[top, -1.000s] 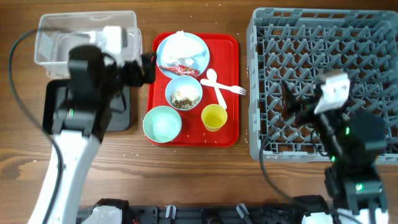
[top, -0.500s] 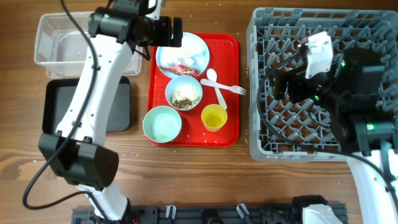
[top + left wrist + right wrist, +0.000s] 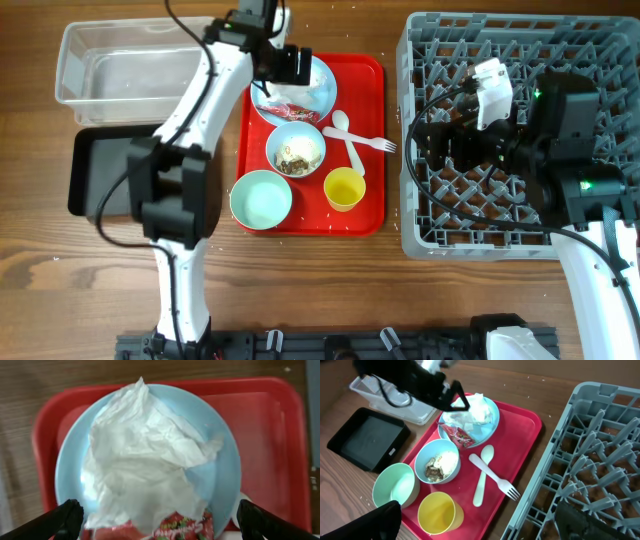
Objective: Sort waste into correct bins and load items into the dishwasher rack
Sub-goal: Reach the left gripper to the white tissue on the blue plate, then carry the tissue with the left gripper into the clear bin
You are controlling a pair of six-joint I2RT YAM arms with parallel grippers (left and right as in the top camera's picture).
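Observation:
The crumpled white napkin and a red wrapper (image 3: 150, 465) lie on the pale blue plate (image 3: 318, 92) at the back of the red tray. My left gripper (image 3: 160, 520) is open just above them, one finger on either side of the wrapper. One blue bowl (image 3: 296, 150) holds rice crumbs and brown bits, and the other bowl (image 3: 261, 198) is empty. The yellow cup (image 3: 344, 188), white spoon (image 3: 340, 125) and fork (image 3: 372, 145) lie on the tray. My right gripper (image 3: 480, 520) is open and empty above the left edge of the grey dishwasher rack (image 3: 510, 140).
The clear tub (image 3: 130, 60) stands at the back left with the black tray (image 3: 100, 170) in front of it. The flat red serving tray (image 3: 365, 80) sits between the bins and the rack. Small white crumbs dot the wooden table.
My left arm has swung from over the bins to the right, ending above the plate. My right arm has moved left across the rack toward its left edge.

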